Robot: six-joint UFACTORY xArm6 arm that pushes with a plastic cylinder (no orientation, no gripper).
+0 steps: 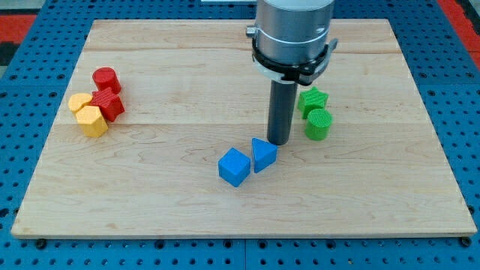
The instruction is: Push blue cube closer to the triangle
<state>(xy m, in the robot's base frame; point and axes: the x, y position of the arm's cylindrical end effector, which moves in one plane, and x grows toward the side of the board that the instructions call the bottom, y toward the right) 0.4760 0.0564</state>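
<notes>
Single camera view of the wooden surface (225, 217) resting on a blue pegboard base (30, 105). My arm carries no pincer, so there is no released or clenched state to report; it ends in a dark rod descending from a grey cylindrical housing (292, 30) at the view's top. My tip (279, 142) stands on the surface just above and slightly right of the blue triangle (263, 154), very close to it; whether they touch I cannot tell. The blue cube (234, 166) lies just left of and a little below the blue triangle, the two nearly or barely touching. To the view's right of my tip are a green star (313, 100) and, directly below it, a green cylinder (318, 124). At the view's left sits a tight cluster: a red cylinder (106, 79), a red block (111, 104) of unclear shape, a yellow block (79, 101) and a yellow hexagonal block (93, 121).
</notes>
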